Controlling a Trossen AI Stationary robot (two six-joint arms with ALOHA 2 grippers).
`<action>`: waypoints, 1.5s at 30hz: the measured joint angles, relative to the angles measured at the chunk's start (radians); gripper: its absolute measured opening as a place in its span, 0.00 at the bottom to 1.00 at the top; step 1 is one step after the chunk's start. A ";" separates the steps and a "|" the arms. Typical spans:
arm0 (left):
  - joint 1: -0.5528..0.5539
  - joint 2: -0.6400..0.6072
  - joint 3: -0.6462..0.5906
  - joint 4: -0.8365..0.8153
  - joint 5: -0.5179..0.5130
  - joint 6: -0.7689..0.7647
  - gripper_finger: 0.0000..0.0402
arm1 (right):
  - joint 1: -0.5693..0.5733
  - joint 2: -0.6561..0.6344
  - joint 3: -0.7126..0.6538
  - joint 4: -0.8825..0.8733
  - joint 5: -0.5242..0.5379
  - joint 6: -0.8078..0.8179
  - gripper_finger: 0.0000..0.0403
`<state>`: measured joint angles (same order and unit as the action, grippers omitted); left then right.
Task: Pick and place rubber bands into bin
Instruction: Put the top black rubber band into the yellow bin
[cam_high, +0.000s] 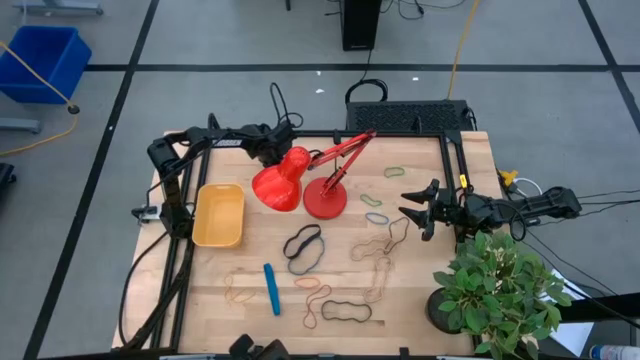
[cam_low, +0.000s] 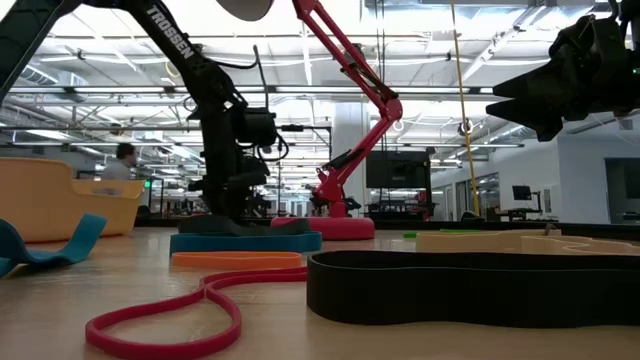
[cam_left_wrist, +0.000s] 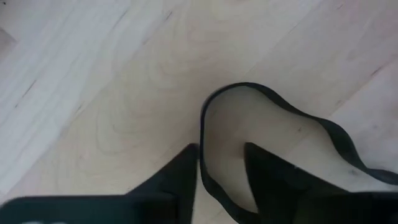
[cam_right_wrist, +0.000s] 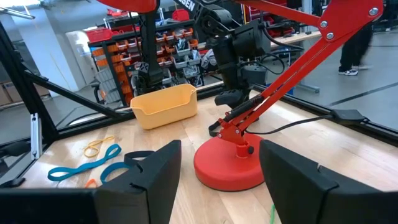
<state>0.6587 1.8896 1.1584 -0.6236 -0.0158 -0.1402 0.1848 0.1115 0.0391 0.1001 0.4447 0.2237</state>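
Looking straight down, the pale wooden table (cam_high: 420, 320) carries a scatter of rubber bands (cam_high: 303, 248): thin limp loops in black, grey, tan, orange and green, mostly in its middle and near half. The bin (cam_high: 219, 215), a smooth yellow-orange tub with rounded corners, sits at the left, just left of the glossy red lamp (cam_high: 300, 185). A wide blue rubber band, drawn out long and narrow, lies near the front edge and a leafy potted plant (cam_high: 495, 290) fills the near right corner. The left arm (cam_high: 200, 135) reaches along the far edge to behind the lamp's shade. The right gripper (cam_high: 422, 210) hangs at the right side, fingers spread, empty

From table height, a broad matte black band (cam_low: 470, 285) lies flat in the foreground, with a rounded pink loop (cam_low: 170, 320) and a flat orange one (cam_low: 235, 260) beside it. The left arm comes down to the tabletop just left of the lamp's round base. A person (cam_low: 125, 155) shows far off in the room

On the left wrist, the left gripper (cam_left_wrist: 221, 147) is down at the wood grain, its dark fingers standing apart astride one strand of a thin wavy black loop (cam_left_wrist: 249, 86); bare wood shows between them, so it is open and not clamped

On the right wrist, the wide blunt fingers frame the lamp's base, with the bin beyond on the left
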 joint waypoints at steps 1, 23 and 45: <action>0.000 0.000 0.000 0.000 -0.008 0.000 0.28 | 0.000 0.000 0.000 0.000 0.000 0.000 0.52; -0.005 -0.143 -0.005 -0.071 -0.048 0.051 0.02 | 0.000 0.000 0.000 -0.001 0.000 0.000 0.52; -0.035 -1.014 -0.003 -0.324 -0.093 0.022 0.03 | 0.000 0.000 0.000 -0.001 0.000 -0.001 0.52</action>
<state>0.6233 0.8752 1.1553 -0.9480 -0.1088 -0.1179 0.1848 0.1114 0.0391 0.0994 0.4450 0.2230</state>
